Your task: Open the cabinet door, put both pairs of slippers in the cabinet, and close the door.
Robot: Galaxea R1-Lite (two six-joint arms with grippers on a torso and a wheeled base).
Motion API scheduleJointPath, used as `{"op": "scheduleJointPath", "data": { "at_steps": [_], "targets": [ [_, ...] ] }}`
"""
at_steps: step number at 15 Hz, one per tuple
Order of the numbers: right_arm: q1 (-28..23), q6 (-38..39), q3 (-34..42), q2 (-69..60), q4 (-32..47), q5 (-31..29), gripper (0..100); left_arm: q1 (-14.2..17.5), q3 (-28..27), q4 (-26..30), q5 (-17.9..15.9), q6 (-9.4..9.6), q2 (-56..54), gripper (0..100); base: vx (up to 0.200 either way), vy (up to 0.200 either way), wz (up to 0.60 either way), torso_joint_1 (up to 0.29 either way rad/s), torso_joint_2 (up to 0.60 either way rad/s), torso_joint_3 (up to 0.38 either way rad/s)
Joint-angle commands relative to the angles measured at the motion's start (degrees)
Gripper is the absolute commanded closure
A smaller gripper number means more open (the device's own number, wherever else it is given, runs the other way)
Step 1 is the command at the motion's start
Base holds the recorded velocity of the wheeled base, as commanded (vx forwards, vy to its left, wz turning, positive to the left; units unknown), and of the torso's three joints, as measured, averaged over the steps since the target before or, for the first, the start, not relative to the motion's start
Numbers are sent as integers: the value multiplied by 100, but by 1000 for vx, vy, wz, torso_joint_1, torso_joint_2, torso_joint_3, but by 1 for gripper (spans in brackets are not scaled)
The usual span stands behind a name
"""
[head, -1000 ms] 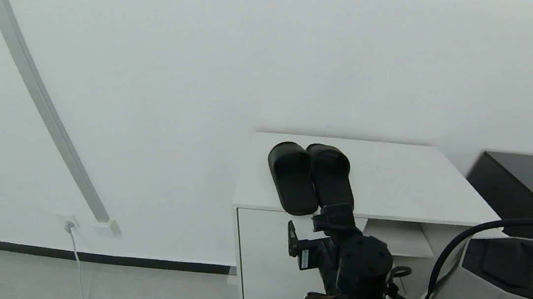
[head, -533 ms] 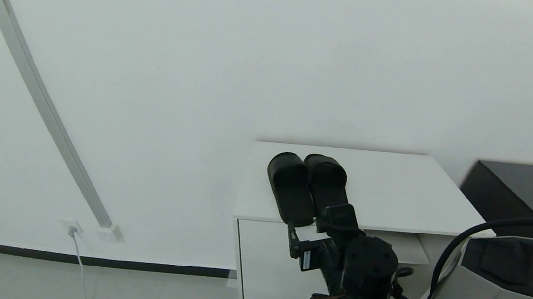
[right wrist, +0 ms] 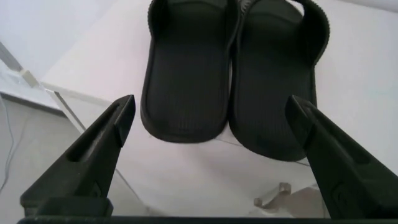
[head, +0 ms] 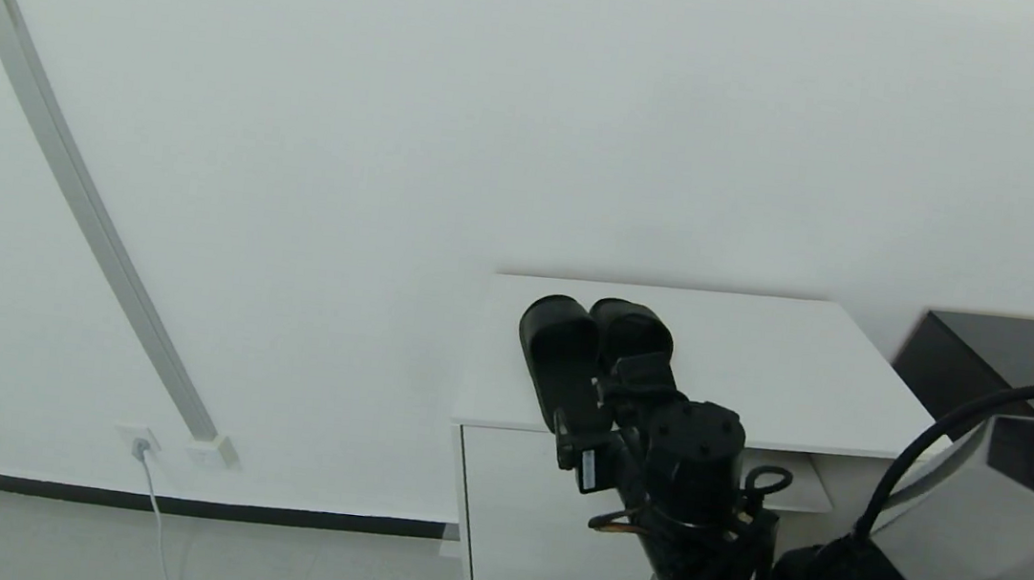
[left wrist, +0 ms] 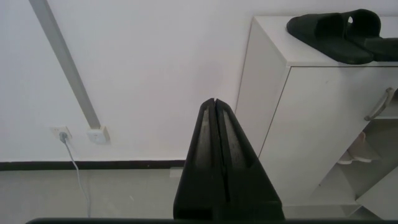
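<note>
Two black slippers [right wrist: 186, 81] lie side by side, touching, on the white cabinet [right wrist: 364, 81] top, heels at its front edge; the gripper [right wrist: 211, 106] hangs before them, fingers [right wrist: 93, 155] spread wide, one off each outer side; a metal handle [right wrist: 272, 198] shows below the edge.

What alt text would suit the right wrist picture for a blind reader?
A pair of black slippers lies side by side on a white cabinet top, heels at its front edge. Two open fingers frame the pair in the foreground.
</note>
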Motion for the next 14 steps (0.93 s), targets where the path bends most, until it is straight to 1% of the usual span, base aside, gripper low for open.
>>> {"op": "scheduleJointPath", "data": {
  "at_steps": [1, 2, 3, 5, 7, 10, 12, 13, 14],
  "targets": [
    [-19, 399, -918, -581, 1182, -12, 0, -1, 0, -1, -5, 0, 7, 100, 0, 0, 0, 0, 0, 0],
    [-19, 663, -1295, -765, 2052, -29, 0, -1, 0, -1, -5, 0, 7, 100, 0, 0, 0, 0, 0, 0],
    [7, 944, -1559, -871, 2720, -56, 0, -1, 0, -1, 3, 0, 7, 100, 0, 0, 0, 0, 0, 0],
    [7, 1217, -1629, -888, 3098, -91, 0, -1, 0, -1, 3, 0, 7, 100, 0, 0, 0, 0, 0, 0],
    [-1, 1269, -1533, -836, 3098, -91, 0, -1, 0, -1, -14, 0, 7, 100, 0, 0, 0, 0, 0, 0],
    [-10, 1296, -1410, -669, 2966, -100, 0, -1, 0, -1, -14, -9, 7, 100, 200, 0, 0, -1, -1, 4],
    [-19, 1278, -1269, -467, 2694, -91, 0, -1, 0, -1, -14, -9, 7, 100, 200, 0, 0, -5, 0, 5],
    [-54, 1261, -1199, -238, 2368, -100, 0, -1, 0, -1, -5, -9, 7, 100, 200, 0, 0, 22, -2, -2],
    [-107, 1243, -1128, -141, 2237, -91, 0, -1, 0, -1, -5, -18, 7, 100, 0, 0, 0, 0, 0, 0]
  ]
}}
